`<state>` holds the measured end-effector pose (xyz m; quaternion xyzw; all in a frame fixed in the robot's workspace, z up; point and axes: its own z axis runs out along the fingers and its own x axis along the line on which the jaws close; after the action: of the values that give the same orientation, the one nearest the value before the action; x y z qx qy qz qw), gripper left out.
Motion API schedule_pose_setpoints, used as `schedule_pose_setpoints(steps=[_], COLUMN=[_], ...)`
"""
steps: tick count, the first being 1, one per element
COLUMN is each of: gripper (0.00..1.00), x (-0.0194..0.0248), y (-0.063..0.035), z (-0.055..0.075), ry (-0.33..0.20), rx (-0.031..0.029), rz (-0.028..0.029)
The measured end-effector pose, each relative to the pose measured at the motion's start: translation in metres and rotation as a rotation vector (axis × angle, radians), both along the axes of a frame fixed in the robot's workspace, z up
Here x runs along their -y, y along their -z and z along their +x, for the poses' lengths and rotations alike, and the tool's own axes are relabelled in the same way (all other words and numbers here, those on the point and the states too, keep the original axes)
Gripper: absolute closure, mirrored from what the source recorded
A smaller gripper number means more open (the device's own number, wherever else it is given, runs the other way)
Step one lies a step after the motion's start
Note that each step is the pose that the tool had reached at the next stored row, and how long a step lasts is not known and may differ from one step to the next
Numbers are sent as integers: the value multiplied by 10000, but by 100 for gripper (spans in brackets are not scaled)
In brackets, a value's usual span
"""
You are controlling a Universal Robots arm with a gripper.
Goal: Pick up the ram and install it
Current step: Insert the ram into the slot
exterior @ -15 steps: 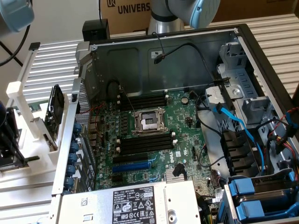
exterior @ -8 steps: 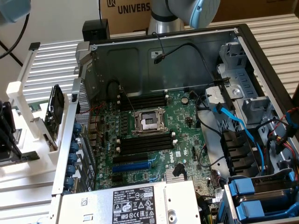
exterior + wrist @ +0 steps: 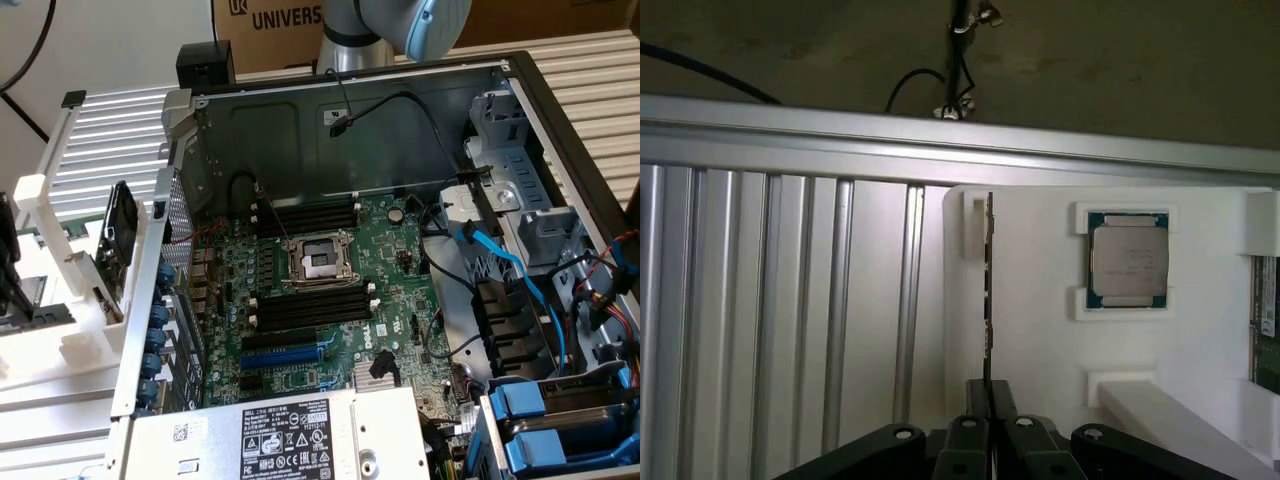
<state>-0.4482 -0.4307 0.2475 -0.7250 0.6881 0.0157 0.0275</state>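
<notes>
The claw [image 3: 990, 412] sits closest in the wrist view, its black linkage spreading out behind it; I cannot tell whether it is spread, pressed together or pinching. The ram [image 3: 988, 290] begins right at the claw's tip and runs straight away from it, so its long axis continues the claw's own centreline toward the counter's edge. It stands on its long edge as a thin dark line, its flat faces turned sideways. Its far end is tucked into a small bracket [image 3: 975, 222] of the white holder [image 3: 1040, 330]. On one flank the holder's edge lies just beside the ram, with the ribbed aluminium counter [image 3: 770, 320] beyond it. On the other flank bare white surface lies between the ram and the square silver processor [image 3: 1128, 260], which is seated in its own pocket well apart. Another green board [image 3: 1267, 320] shows at the holder's far side. Past the bracket, the counter's metal rail [image 3: 840, 130] crosses at right angles to the ram. In the exterior view the open case [image 3: 300, 120] shows the motherboard [image 3: 400, 300], with 2 banks of black memory slots [image 3: 305, 215] flanking the processor socket [image 3: 320, 262].
</notes>
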Motion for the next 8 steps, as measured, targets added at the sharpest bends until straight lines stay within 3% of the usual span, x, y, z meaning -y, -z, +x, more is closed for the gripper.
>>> schedule_pose_setpoints(steps=[8], gripper=[87], x=[0], y=[-337], z=[0], ry=[0], rx=[1], rz=[0])
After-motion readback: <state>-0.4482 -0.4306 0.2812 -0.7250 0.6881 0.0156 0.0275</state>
